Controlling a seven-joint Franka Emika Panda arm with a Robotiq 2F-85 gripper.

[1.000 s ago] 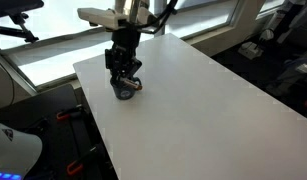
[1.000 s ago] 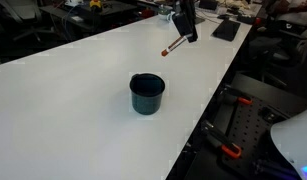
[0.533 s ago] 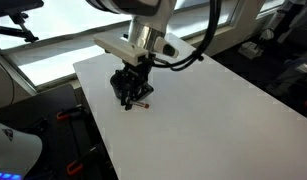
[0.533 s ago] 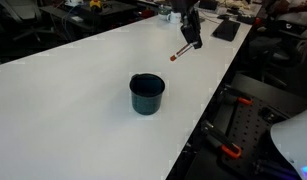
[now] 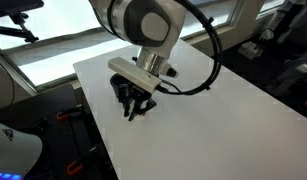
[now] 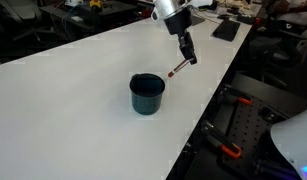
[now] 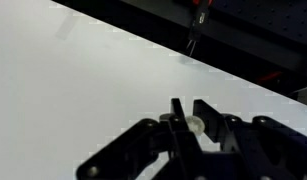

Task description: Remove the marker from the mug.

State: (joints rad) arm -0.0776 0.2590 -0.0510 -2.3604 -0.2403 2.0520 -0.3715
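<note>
The dark blue-black mug (image 6: 147,94) stands upright on the white table (image 6: 73,90), and nothing shows inside it. My gripper (image 6: 185,52) is to the side of the mug, above the table near its edge. It is shut on the marker (image 6: 177,69), which hangs tilted from the jaws, red tip down, clear of the mug. In the other exterior view my gripper (image 5: 133,104) covers most of the mug. In the wrist view the jaws (image 7: 191,118) close on the marker's pale round end.
The table edge (image 6: 208,105) runs close to my gripper, with dark floor and equipment beyond it. A dark flat keyboard-like thing (image 6: 225,30) lies at the table's far end. A white robot part (image 6: 293,140) stands off the table.
My gripper has carried the marker down and sideways, still beside the mug and lower toward the table near its edge. The mug has not moved.
</note>
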